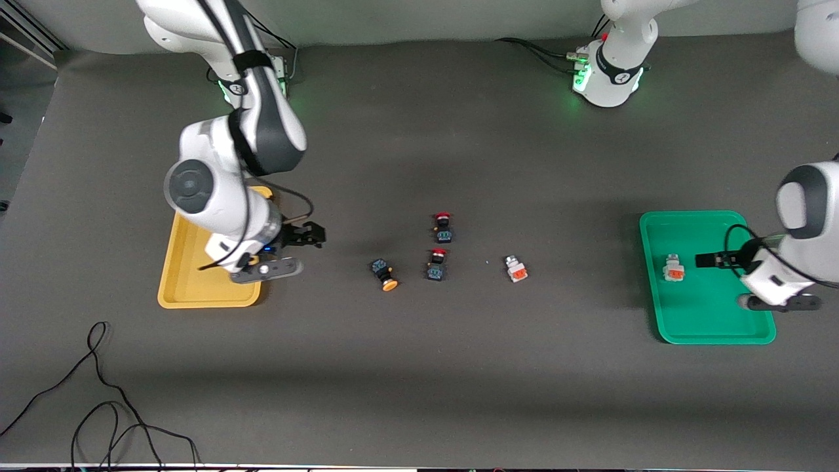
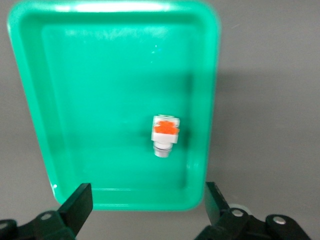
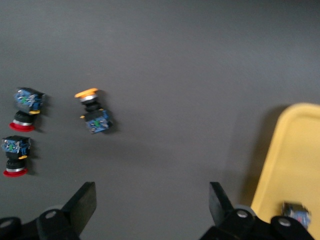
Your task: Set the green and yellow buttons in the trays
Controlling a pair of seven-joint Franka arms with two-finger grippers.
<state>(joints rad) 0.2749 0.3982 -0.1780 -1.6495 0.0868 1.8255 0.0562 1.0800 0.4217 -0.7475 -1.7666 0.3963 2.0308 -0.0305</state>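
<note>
Front view gives me the dark surface (image 1: 419, 393) with two trays at its ends. Nearest the camera of the loose switches, a yellow-capped button (image 1: 385, 274) lies on its side toward the right arm's end. Beside it sits a red-capped switch (image 1: 437, 265), then a white button with an orange patch (image 1: 516, 269) toward the left arm's end. A second red-capped switch (image 1: 444, 227) lies a little farther back.

My left claw (image 1: 711, 259) hangs released over the green tray (image 1: 714, 331), where another white button (image 1: 673, 268) rests.

My right claw (image 1: 316, 236) is released too, over bare surface just beside the yellow tray (image 1: 196, 295). The right wrist view shows a dark-bodied switch (image 3: 295, 214) lying in that tray.
</note>
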